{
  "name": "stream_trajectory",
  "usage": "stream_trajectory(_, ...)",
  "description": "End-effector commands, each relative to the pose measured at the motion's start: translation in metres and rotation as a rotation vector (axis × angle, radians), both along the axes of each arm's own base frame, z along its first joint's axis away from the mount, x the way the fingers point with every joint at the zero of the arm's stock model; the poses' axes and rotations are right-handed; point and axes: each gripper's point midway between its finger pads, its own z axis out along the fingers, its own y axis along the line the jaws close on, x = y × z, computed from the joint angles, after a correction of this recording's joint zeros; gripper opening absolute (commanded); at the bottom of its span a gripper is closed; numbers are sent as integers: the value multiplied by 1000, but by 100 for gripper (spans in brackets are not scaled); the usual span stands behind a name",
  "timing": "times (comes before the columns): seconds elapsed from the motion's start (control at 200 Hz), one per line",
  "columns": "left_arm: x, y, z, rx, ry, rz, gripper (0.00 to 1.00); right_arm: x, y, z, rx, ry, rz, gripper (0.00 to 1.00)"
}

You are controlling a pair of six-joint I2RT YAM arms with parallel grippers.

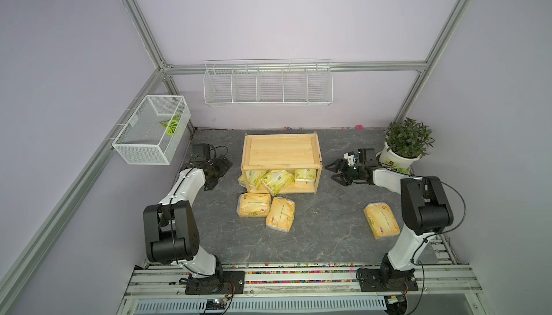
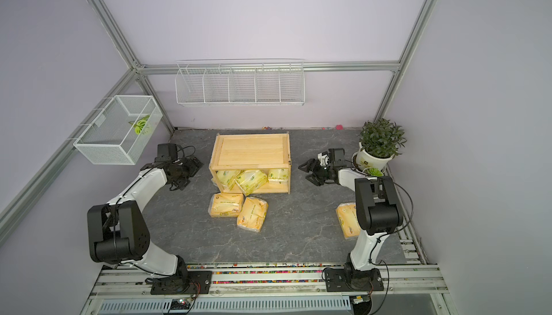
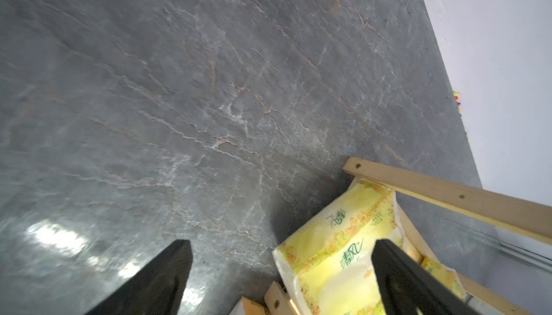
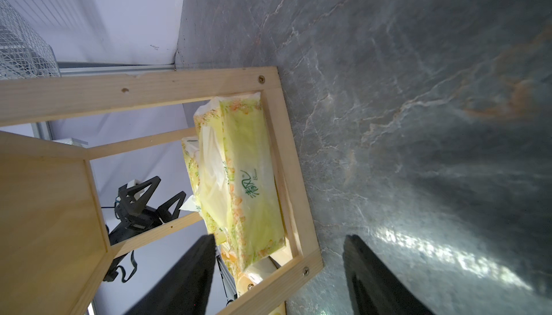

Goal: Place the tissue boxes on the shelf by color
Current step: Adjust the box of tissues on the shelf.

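Far left, the white mesh basket (image 1: pixel 140 149) on the wall holds just a leaf, no part in this. Next, the left gripper (image 1: pixel 219 173) sits low by the shelf's left end, jaws spread wide and holding nothing. The wrist view shows one pale pack (image 3: pixel 337 247) poking out of that end, right beside a finger.

Centre stage, the shelf (image 1: pixel 280 149): top board bare, lower tier carrying all three yellow-green tissue boxes (image 1: pixel 277 180), crowded and leaning on each other. On the wall above it, the wire rack (image 1: pixel 268 85) has nothing in its compartments.

Just in front of the shelf, two orange tissue boxes (image 1: pixel 254 206) lie touching on the counter (image 1: pixel 328 223). The right gripper (image 1: pixel 335 173) is off the shelf's right end, open and empty too. The third orange pack (image 1: pixel 382 221) lies well apart near the right arm, and the potted plant (image 1: pixel 401 152) is in the corner.

So the green half doesn't look quite done. Next up, I'd say, is the green packs: both grippers closing in on them at the shelf's two ends.
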Motion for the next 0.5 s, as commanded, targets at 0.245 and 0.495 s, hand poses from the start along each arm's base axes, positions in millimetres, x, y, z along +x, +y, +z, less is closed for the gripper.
stream_trajectory(0.245,51,-32,9,-260,-146,-41,100,13,12,11,93,-20,1,72)
stream_trajectory(0.495,58,-41,-2,-373,-157,-9,100,11,37,9,100,-15,48,72)
